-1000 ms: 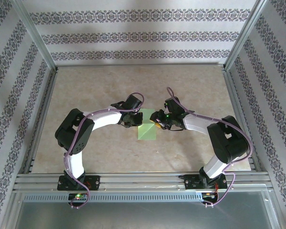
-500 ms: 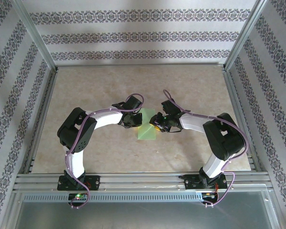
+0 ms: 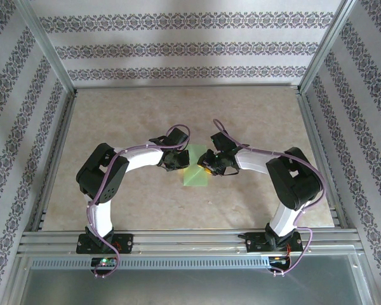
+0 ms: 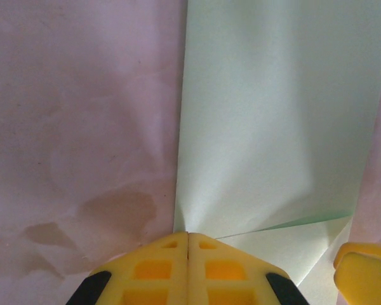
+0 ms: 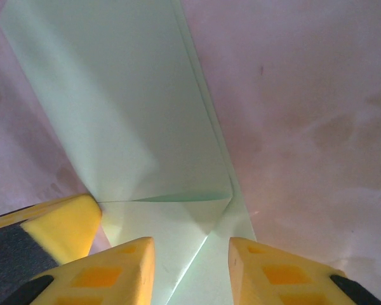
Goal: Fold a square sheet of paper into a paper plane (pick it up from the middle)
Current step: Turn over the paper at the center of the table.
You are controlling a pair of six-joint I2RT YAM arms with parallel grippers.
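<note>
Light green and thin, the sheet of paper (image 3: 197, 173) lay flat on the beige table (image 3: 127, 114) near its middle in the top external view. It sat directly between the two grippers. The left gripper (image 3: 180, 161) met the sheet at its left edge and the right gripper (image 3: 207, 163) met it at its right side. Both arms curved inward from their bases at the near edge. Jaw positions could not be told from this view.

In the left wrist view, the yellow fingers (image 4: 152, 273) of the left gripper (image 4: 188, 236) were pressed together with no gap. Their joined tip sat at the left edge of the sheet (image 4: 273, 114), and faint creases fanned out from that spot. Whether any paper was pinched between the pads could not be told. The sheet ran away from the tip with a straight left edge. A folded flap (image 4: 286, 244) lay at the lower right, and one yellow finger (image 4: 365, 273) of the other arm stood just beside it.

In the right wrist view, the jaws of the right gripper (image 5: 190, 251) stood apart at a moderate gap. One fingertip sat on each side of a diagonal crease in the sheet (image 5: 127, 108), and nothing was clamped between them. A horizontal fold edge crossed just ahead of the tips. A yellow finger (image 5: 57, 229) of the left arm touched the sheet at the lower left.
</note>
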